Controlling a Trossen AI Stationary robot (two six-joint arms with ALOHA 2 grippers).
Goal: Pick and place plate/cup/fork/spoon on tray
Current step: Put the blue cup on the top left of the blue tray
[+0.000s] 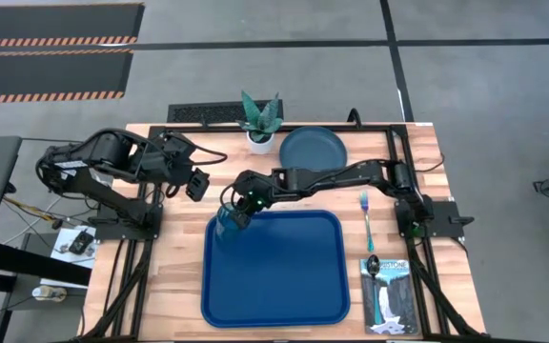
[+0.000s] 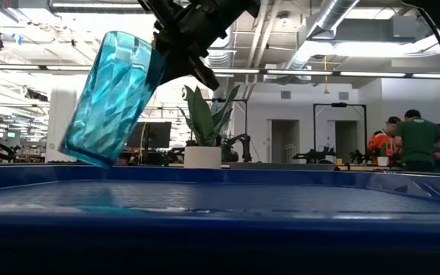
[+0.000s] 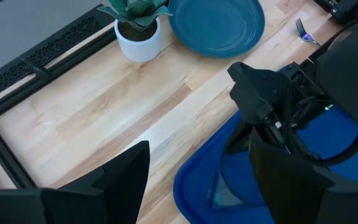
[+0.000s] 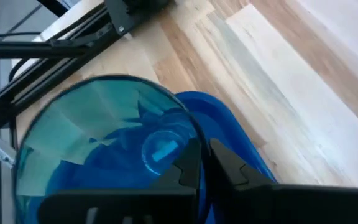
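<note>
Wooden table [image 1: 170, 286] below, right tool [image 1: 239, 208] pinches the cup's [image 2: 113, 95] rim, tilting it over the tray [image 1: 284, 286] corner for set-down; left tool [image 1: 196, 184] waits open.

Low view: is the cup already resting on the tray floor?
No. The cup hangs tilted in the right gripper, its base clear above the tray, with room background visible beneath it.

R arm stretched across the table toward the left, wrist angled down; right gripper [image 1: 237, 211] w/ dark fingers [image 4: 194, 165] clamped on the rim of the ribbed translucent teal-green cup [image 2: 113, 95], held tilted. L arm folded back at the table's left edge; left gripper [image 1: 196, 184] w/ fingers spread apart, holding nothing.
</note>
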